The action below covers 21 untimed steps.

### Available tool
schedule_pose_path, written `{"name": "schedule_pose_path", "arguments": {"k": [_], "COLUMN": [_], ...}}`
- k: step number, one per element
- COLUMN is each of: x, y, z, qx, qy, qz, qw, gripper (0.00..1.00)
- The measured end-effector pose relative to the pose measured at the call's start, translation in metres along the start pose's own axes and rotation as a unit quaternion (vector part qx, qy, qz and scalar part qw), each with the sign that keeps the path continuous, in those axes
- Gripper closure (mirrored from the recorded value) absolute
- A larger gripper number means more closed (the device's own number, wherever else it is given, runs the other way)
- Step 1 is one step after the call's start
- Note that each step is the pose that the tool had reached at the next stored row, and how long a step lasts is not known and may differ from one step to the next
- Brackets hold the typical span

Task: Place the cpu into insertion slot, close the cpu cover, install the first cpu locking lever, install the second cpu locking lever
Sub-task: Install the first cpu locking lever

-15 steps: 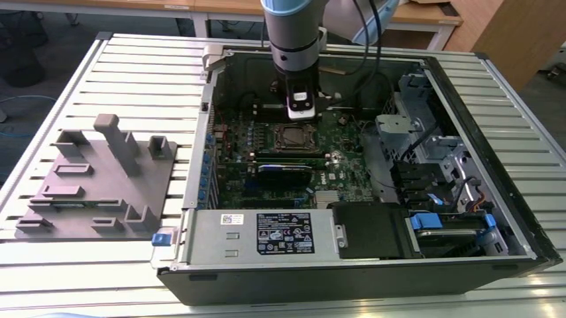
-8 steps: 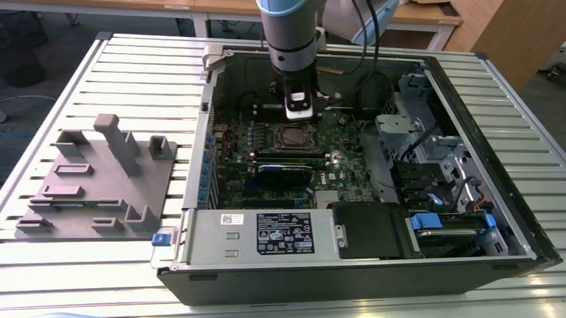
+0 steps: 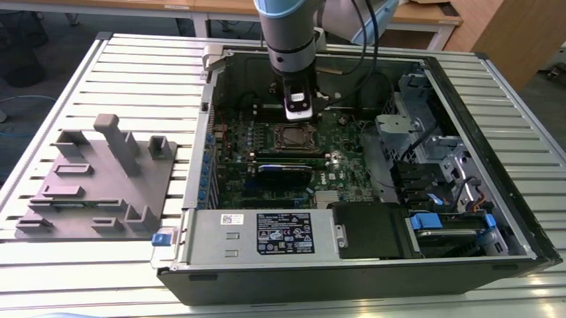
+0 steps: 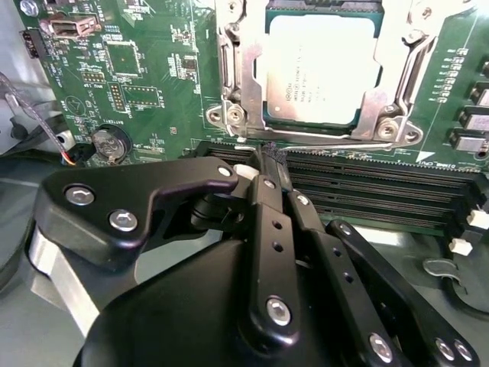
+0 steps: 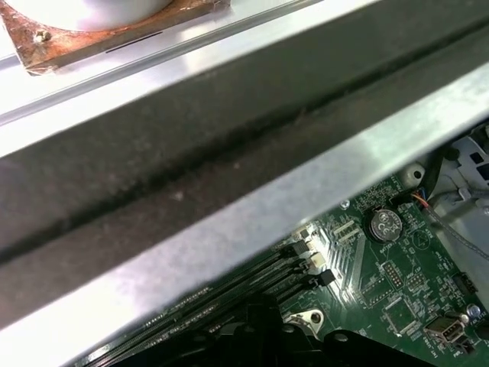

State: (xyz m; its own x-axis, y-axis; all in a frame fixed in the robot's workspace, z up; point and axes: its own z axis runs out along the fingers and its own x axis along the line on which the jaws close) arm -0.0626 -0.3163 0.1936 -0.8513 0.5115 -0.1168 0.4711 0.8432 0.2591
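Gripper [image 4: 265, 162]: black, bolted link fingers drawn together at the tips, nothing visibly pinched between them. It sat low over the long black memory slots [image 4: 367, 180], tips just beside a thin silvery wire lever [image 4: 336, 142] that ran along the near edge of the socket; couldn't tell whether they touched it.

The cpu [image 4: 321, 65] was seated in the insertion slot [image 3: 295, 137]: flat square, dull pale-grey metal face with fine print. The cpu cover [image 4: 246, 76], a bright stamped-steel frame with a cut-out middle, lay flat around it and its inner edges overlapped the chip's border. Round screw heads sat at the frame corners.

Green motherboard [image 4: 153, 76] was matte and dense with small parts, with a round coin cell [image 4: 112, 143] in a black holder well off to one side.

In the exterior view the arm came straight down into the open tower case [image 3: 495, 199], with the gripper [image 3: 299, 112] just behind the socket. A boxy sheet-metal power supply [image 3: 256, 232] filled the near end. The case lay on a ribbed aluminium table [image 3: 142, 66]; a grey moulded fixture [image 3: 97, 179] with upright posts stood on the exterior view's left, apart from the case.

The first wrist view showed a brushed-metal case rail [image 5: 229, 222] crossing diagonally.
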Motion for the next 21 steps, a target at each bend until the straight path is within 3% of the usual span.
{"name": "schedule_pose_path", "arguments": {"k": [7, 13, 21], "x": [0.0002, 0.0001, -0.0003], "y": [-0.0002, -0.0007, 0.0000], "z": [0.0003, 0.0004, -0.0022], "qx": [0.0009, 0.0061, 0.0062], "qy": [-0.0012, -0.0035, -0.0035], "qz": [-0.002, -0.006, -0.006], "qw": [1.00000, 0.99996, 0.99995], "gripper": [0.89, 0.89, 0.89]}}
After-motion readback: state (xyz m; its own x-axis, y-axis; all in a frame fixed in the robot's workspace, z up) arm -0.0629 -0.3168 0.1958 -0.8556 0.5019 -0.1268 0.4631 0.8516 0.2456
